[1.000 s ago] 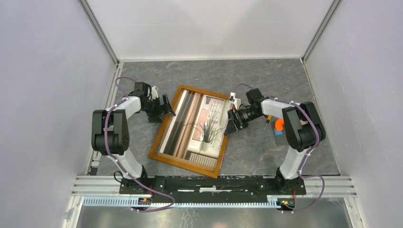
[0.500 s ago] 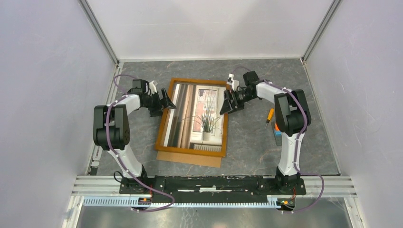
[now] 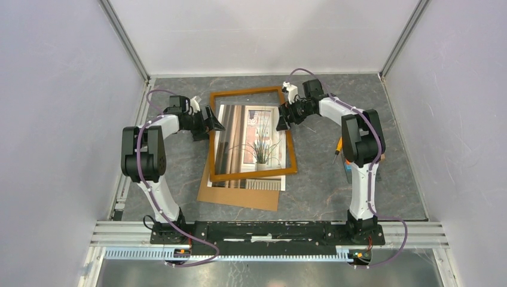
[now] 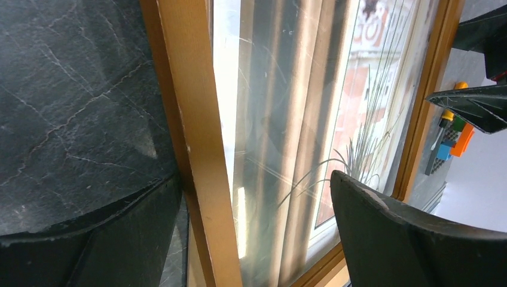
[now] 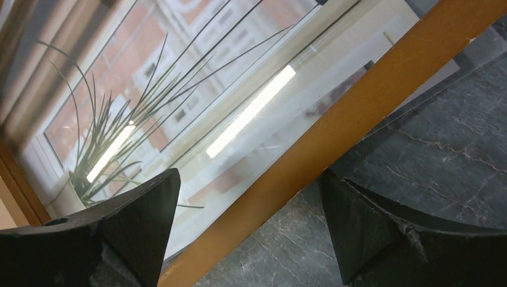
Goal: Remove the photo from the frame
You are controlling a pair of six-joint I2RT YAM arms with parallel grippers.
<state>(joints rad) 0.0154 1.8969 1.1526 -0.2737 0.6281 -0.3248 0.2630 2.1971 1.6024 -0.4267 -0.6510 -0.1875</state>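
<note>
The photo [image 3: 254, 143] lies face up mid-table. Its near edge shows past the near rail of the frame [image 3: 251, 176], with the brown back panel [image 3: 239, 197] nearer still. Whether the frame rests flat or is raised is unclear. The left gripper [image 3: 213, 119] and right gripper [image 3: 282, 116], both spread wide, straddle its side rails near the far end. Glare blurs the print. The coloured blocks [image 4: 449, 139] on the right are mostly hidden.

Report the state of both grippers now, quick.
Left gripper: open, its fingers either side of the frame at the left rail, not clamped.
Right gripper: open, its fingers either side of the right rail, not clamped.
</note>
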